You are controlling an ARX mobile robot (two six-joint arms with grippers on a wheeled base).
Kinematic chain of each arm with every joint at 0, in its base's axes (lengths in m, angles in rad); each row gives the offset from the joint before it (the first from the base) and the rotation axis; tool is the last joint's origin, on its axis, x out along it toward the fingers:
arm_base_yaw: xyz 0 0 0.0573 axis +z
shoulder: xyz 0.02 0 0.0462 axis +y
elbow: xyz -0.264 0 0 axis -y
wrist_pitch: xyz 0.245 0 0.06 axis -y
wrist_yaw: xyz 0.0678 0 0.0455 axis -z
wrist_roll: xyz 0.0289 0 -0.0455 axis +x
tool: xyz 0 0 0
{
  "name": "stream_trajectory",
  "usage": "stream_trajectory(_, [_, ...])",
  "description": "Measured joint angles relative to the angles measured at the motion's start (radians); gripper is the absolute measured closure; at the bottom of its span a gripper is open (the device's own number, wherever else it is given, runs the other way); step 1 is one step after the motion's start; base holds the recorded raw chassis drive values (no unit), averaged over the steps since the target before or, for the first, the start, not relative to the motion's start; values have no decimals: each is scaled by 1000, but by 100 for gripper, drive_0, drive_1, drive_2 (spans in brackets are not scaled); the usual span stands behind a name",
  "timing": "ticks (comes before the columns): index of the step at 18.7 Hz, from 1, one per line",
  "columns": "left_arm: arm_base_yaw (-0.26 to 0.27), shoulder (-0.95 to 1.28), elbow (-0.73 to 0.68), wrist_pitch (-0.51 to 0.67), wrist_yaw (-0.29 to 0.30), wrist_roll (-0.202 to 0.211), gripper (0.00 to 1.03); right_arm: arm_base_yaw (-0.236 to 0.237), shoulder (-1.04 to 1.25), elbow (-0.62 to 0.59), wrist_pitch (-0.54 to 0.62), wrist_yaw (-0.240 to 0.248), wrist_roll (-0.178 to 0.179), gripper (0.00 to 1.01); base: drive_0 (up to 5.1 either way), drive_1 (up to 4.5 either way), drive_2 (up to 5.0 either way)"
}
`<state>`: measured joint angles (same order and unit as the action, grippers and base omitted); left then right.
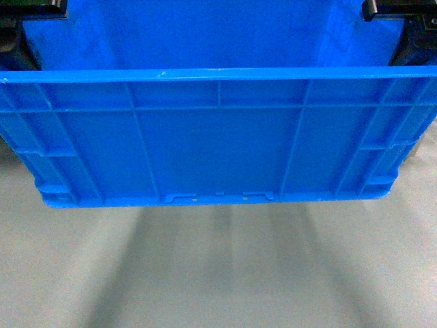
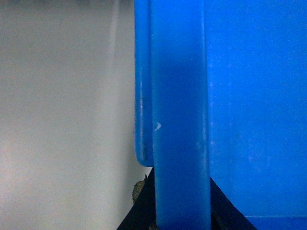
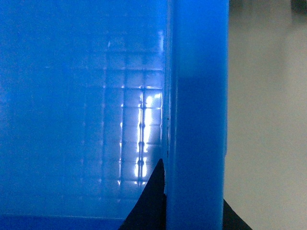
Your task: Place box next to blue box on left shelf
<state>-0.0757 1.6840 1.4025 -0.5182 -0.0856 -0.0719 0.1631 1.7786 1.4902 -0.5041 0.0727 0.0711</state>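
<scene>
Blue crate (image 1: 218, 137) fills the frame's upper half, above grey floor (image 1: 218, 273); left gripper (image 2: 180, 211) and right gripper (image 3: 192, 211) each straddle a side rim, seemingly clamped; interior looks empty.

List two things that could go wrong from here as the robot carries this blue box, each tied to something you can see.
1. The box hangs over bare floor, held only at its side rims; either pincer, left or right, might slip and drop it.
2. The box fills the head view and no shelf is visible, so the robot may misjudge its approach.
</scene>
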Motion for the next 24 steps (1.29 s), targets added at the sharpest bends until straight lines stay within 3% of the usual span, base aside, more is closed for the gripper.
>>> stream_trajectory(24, [0,0,0,-1,0,0,96,0,-2,0,-2,1,-1,94,0,0,0])
